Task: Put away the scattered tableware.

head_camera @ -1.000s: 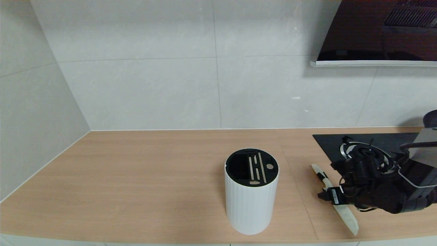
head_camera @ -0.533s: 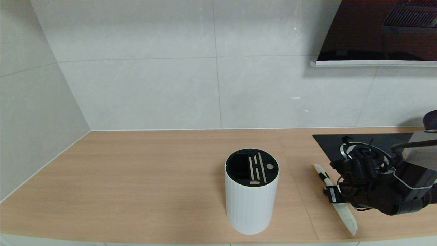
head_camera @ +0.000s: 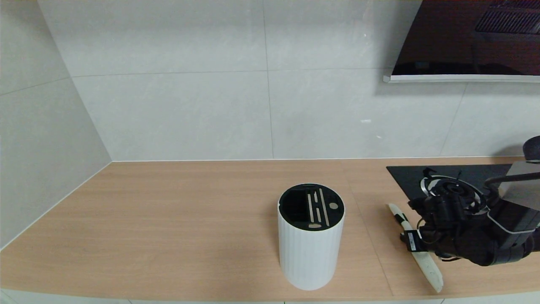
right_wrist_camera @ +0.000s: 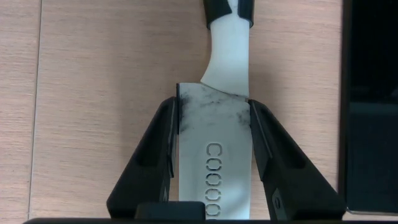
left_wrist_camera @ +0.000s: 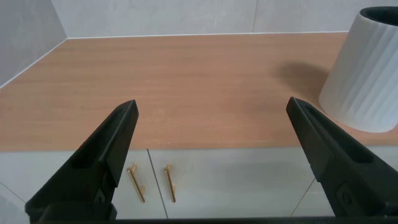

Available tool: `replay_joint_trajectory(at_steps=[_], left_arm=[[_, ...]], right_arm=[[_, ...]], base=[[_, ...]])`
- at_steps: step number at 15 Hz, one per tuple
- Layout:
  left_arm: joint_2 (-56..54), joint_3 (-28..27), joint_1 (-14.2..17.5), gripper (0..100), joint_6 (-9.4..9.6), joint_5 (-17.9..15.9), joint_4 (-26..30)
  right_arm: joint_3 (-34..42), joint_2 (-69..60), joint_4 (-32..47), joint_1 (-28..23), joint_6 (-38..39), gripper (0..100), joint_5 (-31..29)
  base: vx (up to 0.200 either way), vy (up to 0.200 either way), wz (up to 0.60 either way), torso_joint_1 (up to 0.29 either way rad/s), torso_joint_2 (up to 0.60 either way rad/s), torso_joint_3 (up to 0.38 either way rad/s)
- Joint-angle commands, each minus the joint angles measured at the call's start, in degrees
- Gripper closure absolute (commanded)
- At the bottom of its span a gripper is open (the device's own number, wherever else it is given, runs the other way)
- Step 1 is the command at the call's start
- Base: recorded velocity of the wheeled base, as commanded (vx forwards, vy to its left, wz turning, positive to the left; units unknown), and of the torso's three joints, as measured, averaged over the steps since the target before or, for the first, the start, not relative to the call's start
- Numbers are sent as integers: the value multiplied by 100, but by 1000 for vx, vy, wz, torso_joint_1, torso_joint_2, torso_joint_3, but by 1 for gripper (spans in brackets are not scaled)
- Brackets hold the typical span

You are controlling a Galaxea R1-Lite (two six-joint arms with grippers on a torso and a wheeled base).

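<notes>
A white knife [head_camera: 429,267] with a black-banded handle lies slanted on the wooden counter [head_camera: 190,219], just left of the stove. My right gripper [head_camera: 415,245] is shut on the knife's blade [right_wrist_camera: 214,134]. One finger [right_wrist_camera: 163,134] presses each side of it, and whether the blade still rests on the wood I cannot tell. A white ribbed cylindrical holder [head_camera: 311,240] with a black slotted top stands upright at mid counter, left of the knife. My left gripper [left_wrist_camera: 211,109] hangs open and empty over the counter's front edge, with the holder [left_wrist_camera: 364,74] off to one side.
The black stove top [head_camera: 405,177] with its burner ring lies at the right, close behind the right gripper. A dark range hood [head_camera: 464,42] hangs above it. Tiled walls close the back and left. Cabinet doors with gold handles [left_wrist_camera: 169,183] sit below the counter edge.
My right gripper and the knife in it have shifted slightly to the right. The holder and left gripper have not moved.
</notes>
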Motion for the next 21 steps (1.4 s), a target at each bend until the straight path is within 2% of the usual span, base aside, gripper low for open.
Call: replay_joint_trajectory(at_steps=[1,2,5,8,9,12,16,17,18,21], left_arm=[[2,0,1,0,0,-2,-2],[2,0,1,0,0,-2,-2],[2,0,1,0,0,-2,-2],[2,0,1,0,0,-2,-2],[2,0,1,0,123,-19,6],[2,0,1,0,-9,-10,-2],[2,0,1,0,79,-10,-11],[2,-176,1,0,43,-37,-125],[55,-756,-8,0,-18,-98,-64],[1672,-2672,-527,0,-97,-766,982]], right_arm=[[142,-880,4,26,97,100,-2],[204,-1117,4,34,97,100,-2],[116,-2585,803,237,114,100,51],[-491,-3525,1718,658,123,100,51],[-640,-3851,2069,940,132,100,51],[-544,-4220,2148,1511,325,100,60],[-491,-4308,2148,1783,325,100,60],[-491,-4325,2139,1810,325,100,60],[-500,-4369,2139,1810,325,100,68],[-851,-4308,2148,1880,308,100,147]], base=[[0,0,0,0,0,0],[0,0,0,0,0,0],[0,0,0,0,0,0],[0,0,0,0,0,0],[0,0,0,0,0,0],[0,0,0,0,0,0],[0,0,0,0,0,0],[0,0,0,0,0,0],[0,0,0,0,0,0],[0,0,0,0,0,0]])
